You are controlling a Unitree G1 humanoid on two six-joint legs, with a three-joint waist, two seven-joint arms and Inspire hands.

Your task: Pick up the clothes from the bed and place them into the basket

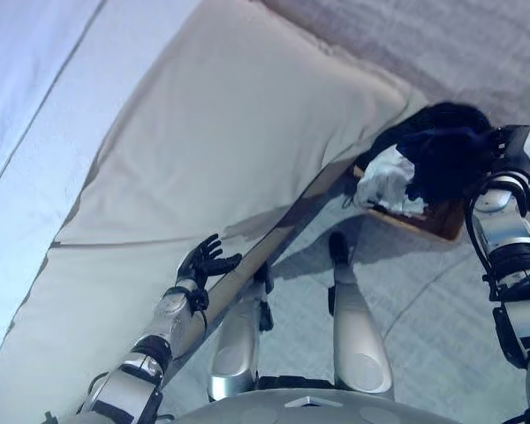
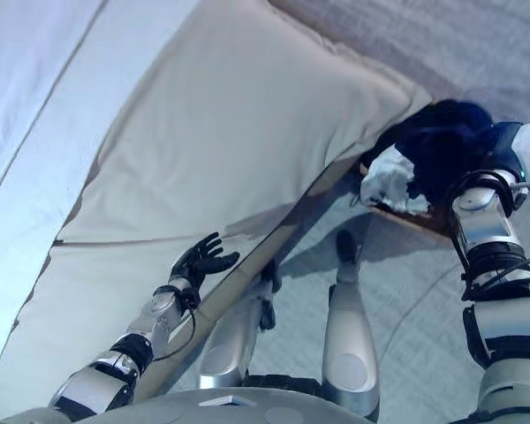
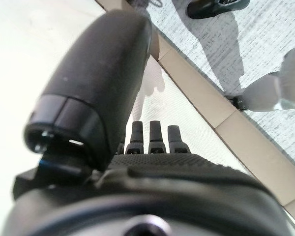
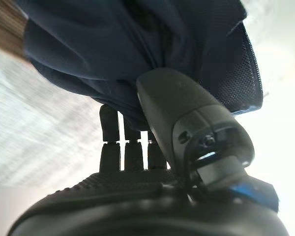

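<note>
A navy garment bulges over a brown basket on the floor beside the bed's corner. A white garment lies in the basket under it. My right hand is at the navy garment's right side. In the right wrist view the thumb presses into the gathered navy cloth, and the fingers run up behind it with their tips hidden. My left hand hovers open and empty over the bed's near edge; it also shows in the left wrist view.
The bed has a bare beige sheet and fills the left and middle. Its wooden side rail runs diagonally toward the basket. Grey carpet lies right of the rail and around the basket.
</note>
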